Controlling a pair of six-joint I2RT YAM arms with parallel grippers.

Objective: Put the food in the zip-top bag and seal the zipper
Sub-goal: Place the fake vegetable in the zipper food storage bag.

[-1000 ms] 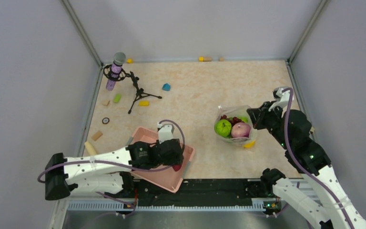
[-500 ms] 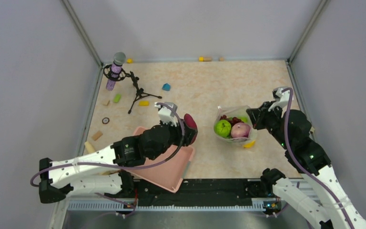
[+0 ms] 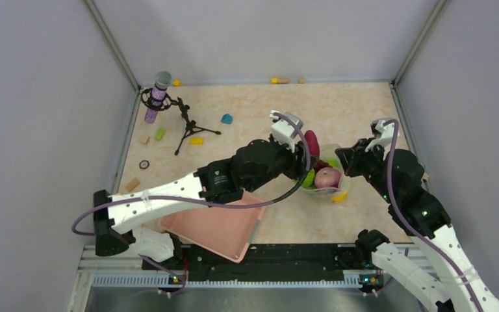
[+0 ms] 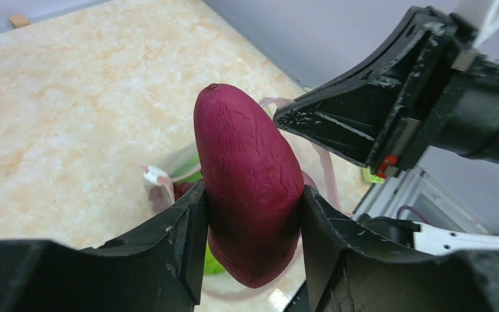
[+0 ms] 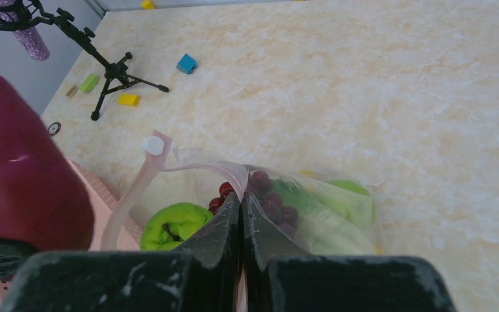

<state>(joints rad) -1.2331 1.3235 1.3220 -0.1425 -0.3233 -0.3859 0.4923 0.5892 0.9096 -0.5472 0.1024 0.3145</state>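
Seen from above, the left arm reaches from its base at 7 o'clock to just right of the table's (image 3: 260, 117) centre. The left gripper (image 3: 303, 155) clamps the reddish sweet potato (image 3: 312, 142), which hangs over the 10 o'clock edge of the zip-top bag (image 3: 332, 162). The bag lies at 3 o'clock from the table's middle and holds a green round fruit (image 3: 308, 179) and the purple onion (image 3: 328, 177). A yellow piece (image 3: 340, 196) shows at its 5 o'clock corner. The right gripper (image 3: 345, 158) sits at the bag's 2 o'clock side, pinched onto its rim. The pink basket (image 3: 214, 227) lies at 7 o'clock from the bag, and a microphone on a tripod (image 3: 159, 97) stands toward 10 o'clock.

In the left wrist view, the two fingers (image 4: 182, 227) press the sweet potato from 9 and 3 o'clock, its tip pointing to 12. The bag's open mouth lies beneath it. The right gripper's dark tip comes in from 2 o'clock, close beside the potato; whether they touch I cannot tell.

In the right wrist view, the fingers (image 5: 221, 227) are pressed together with the bag's rim between them. The zipper (image 5: 195, 167) curves away toward 10 o'clock to a white slider (image 5: 151, 145). Dark grapes (image 5: 269, 198) sit inside the bag at 1 o'clock from the fingertips, with green lettuce (image 5: 338, 201) toward 3 o'clock. The sweet potato fills the 9 o'clock edge.
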